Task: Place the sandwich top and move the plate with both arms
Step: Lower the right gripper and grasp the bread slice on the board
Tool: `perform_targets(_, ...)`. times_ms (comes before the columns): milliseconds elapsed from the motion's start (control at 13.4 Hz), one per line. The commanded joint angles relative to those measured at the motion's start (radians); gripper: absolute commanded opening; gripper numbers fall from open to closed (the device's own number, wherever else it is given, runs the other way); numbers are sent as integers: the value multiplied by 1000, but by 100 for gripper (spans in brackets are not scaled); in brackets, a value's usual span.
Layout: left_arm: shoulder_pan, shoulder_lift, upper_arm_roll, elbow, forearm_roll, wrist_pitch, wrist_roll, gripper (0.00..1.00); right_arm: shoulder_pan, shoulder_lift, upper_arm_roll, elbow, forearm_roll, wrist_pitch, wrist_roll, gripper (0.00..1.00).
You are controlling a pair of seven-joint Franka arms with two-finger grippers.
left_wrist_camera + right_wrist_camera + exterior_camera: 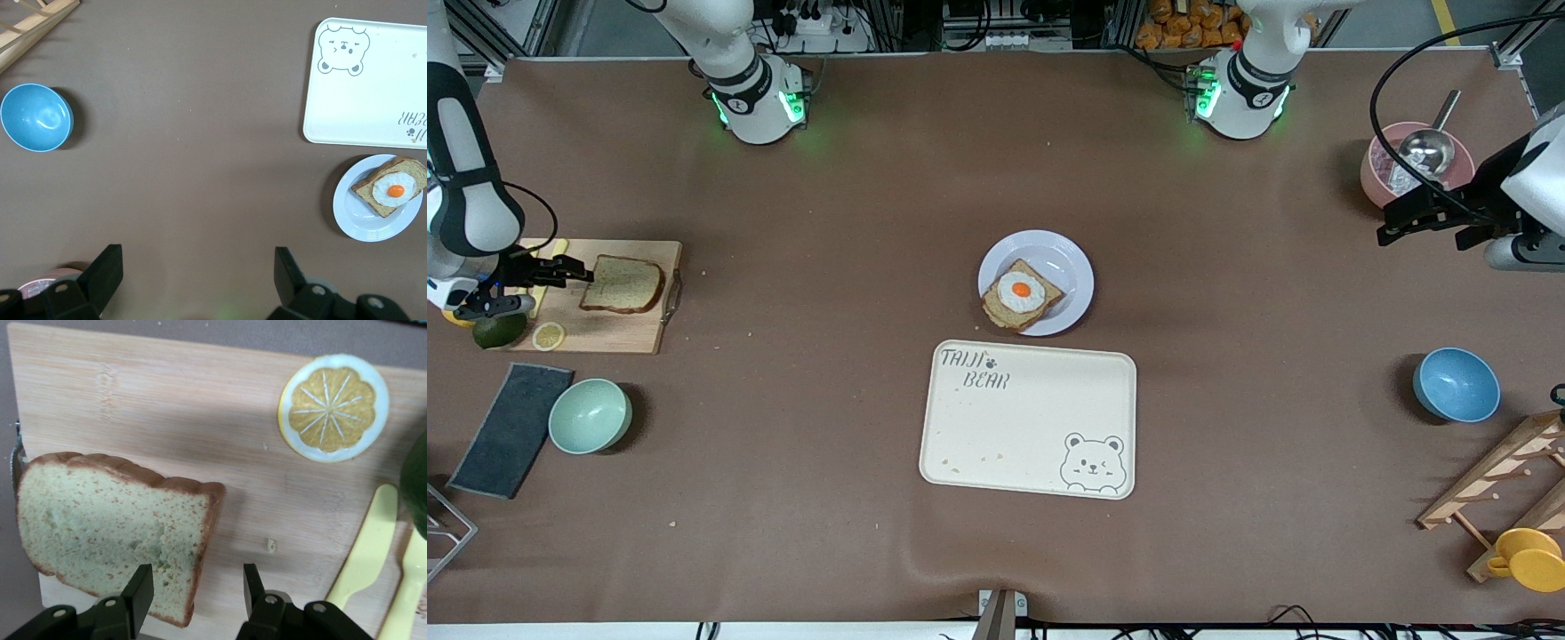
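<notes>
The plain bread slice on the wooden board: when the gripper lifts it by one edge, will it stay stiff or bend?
The plain bread slice looks soft and porous, so it probably sags when pinched at its crust. It seems light. The right gripper, open at its edge, could dent the crumb.

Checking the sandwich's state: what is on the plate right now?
The plate holds one bread slice topped by a fried egg. What lies under that slice is covered.

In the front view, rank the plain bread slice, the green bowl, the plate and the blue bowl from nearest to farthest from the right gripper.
From the right gripper:
1. Sandwich top, on the cutting board right beside the gripper.
2. Green bowl, nearer the camera than the board.
3. Plate, mid-table.
4. Blue bowl, toward the left arm's end.
</notes>
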Motion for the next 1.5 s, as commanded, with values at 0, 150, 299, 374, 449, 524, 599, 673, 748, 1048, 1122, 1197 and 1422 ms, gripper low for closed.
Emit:
perform_targets(0, 6, -12, -6, -15, 20, 24, -2, 100, -40, 29, 19, -26, 51, 45, -26, 52)
perform_targets(150, 3, -12, -6, -17, 22, 28, -2, 100, -35, 29, 20, -96, 83, 143, -33, 41)
perform_targets(299, 5, -15, -6, -15, 22, 28, -2, 100, -28, 29, 22, -106, 105, 142, -33, 0)
perform_targets(374, 5, -15, -6, -17, 22, 28, -2, 100, -28, 29, 24, -104, 106, 136, -33, 0)
perform_targets(449, 3, -14, -6, -17, 22, 28, -4, 100, -18, 29, 27, -97, 106, 108, -27, 0)
perform_targets(524, 3, -12, -6, -17, 22, 28, -4, 100, 0, 24, 25, -86, 109, 74, -18, 0)
perform_targets(599, 3, -10, -6, -17, 22, 28, -4, 100, 5, 24, 25, -68, 109, 44, -18, 0)
perform_targets(673, 3, -10, -6, -18, 22, 28, -4, 100, 12, 24, 25, -49, 109, 12, -12, 0)
perform_targets(748, 3, -10, -6, -18, 22, 28, -4, 100, 24, 23, 25, -28, 109, -30, 3, 0)
perform_targets(1048, 3, -10, -6, -18, 22, 28, -4, 100, 72, 18, 24, 118, 108, -292, 98, 0)
perform_targets(1122, 3, -10, -6, -18, 22, 28, -4, 100, 89, 15, 24, 136, 108, -330, 118, 0)
perform_targets(1197, 3, -10, -6, -18, 22, 28, -4, 100, 97, 10, 25, 143, 108, -360, 126, 0)
perform_targets(1422, 3, -9, -6, -18, 22, 28, -4, 100, 168, -19, 28, 146, 121, -441, 222, 0)
